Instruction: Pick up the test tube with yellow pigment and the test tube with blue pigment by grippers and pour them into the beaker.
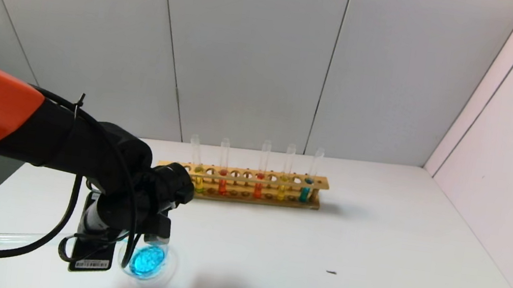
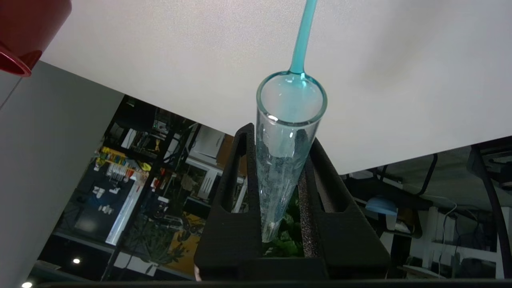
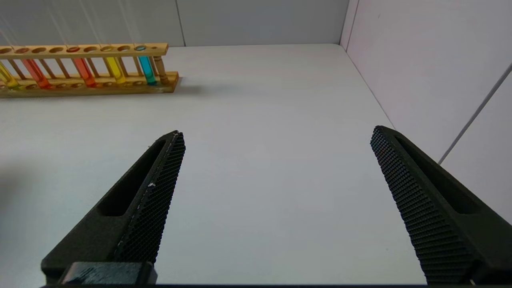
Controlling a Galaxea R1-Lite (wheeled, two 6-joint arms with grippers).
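1. The left black pincer (image 2: 280, 192) holds the thin clear glass test tube with blue pigment (image 2: 286, 148) tight between its two black foam pads. The tube is tipped over, and a thin blue stream runs out of its mouth.
2. In the head view, the left pincer (image 1: 157, 235) hangs right over the small low clear glass beaker (image 1: 147, 261). The beaker sits near the front left of the white bench (image 1: 370, 258) and has bright blue liquid in it.
3. To pour well, the arm should likely hold the tube's mouth over the middle of the beaker. It should tip slowly, so the stream does not miss the rim or splash.
4. The grip looks firm. Squeezing harder could crack the thin glass.
5. The right black pincer (image 3: 276, 180) is spread wide and holds nothing. It waits over the right side of the bench.
6. The long wooden rack (image 1: 250, 188) stands at the back of the bench. It holds the slim glass test tube with yellow pigment (image 1: 285, 177), another yellow one, two orange-red tubes and one blue tube.
7. The clear tube (image 1: 21, 238) seen left of the beaker is the one the left pincer holds.
8. The bench is smooth and white, so spills would show.
9. Plain grey wall panels (image 1: 248, 54) stand behind it.
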